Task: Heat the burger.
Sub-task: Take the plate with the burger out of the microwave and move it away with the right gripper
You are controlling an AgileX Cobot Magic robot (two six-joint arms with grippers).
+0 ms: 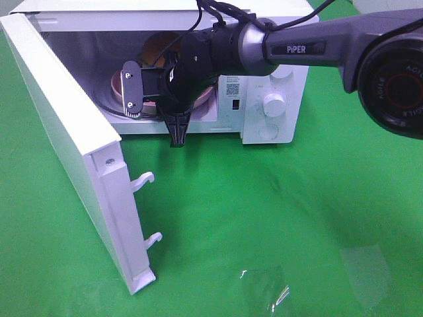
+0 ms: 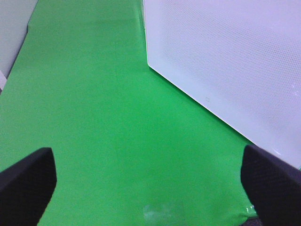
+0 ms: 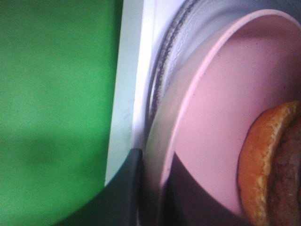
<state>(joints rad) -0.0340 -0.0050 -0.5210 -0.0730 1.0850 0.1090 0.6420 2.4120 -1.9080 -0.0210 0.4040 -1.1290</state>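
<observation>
The burger (image 1: 156, 45) sits on a round pink plate (image 1: 119, 84) inside the open white microwave (image 1: 277, 99); only its golden bun top shows behind the arm. In the right wrist view the burger (image 3: 273, 165) lies near the plate's middle. My right gripper (image 1: 177, 120) reaches into the microwave's opening at the plate's front rim. Close up, its dark fingers (image 3: 134, 179) stand on either side of the pink plate's rim (image 3: 188, 113), closed on it. My left gripper (image 2: 150, 188) hangs open over bare green cloth, holding nothing.
The microwave's door (image 1: 66, 125) stands swung wide open on the left, its two latch hooks (image 1: 147, 178) sticking out. That door's white dotted face (image 2: 225, 61) is near my left gripper. Green cloth (image 1: 264, 218) covers the table in front.
</observation>
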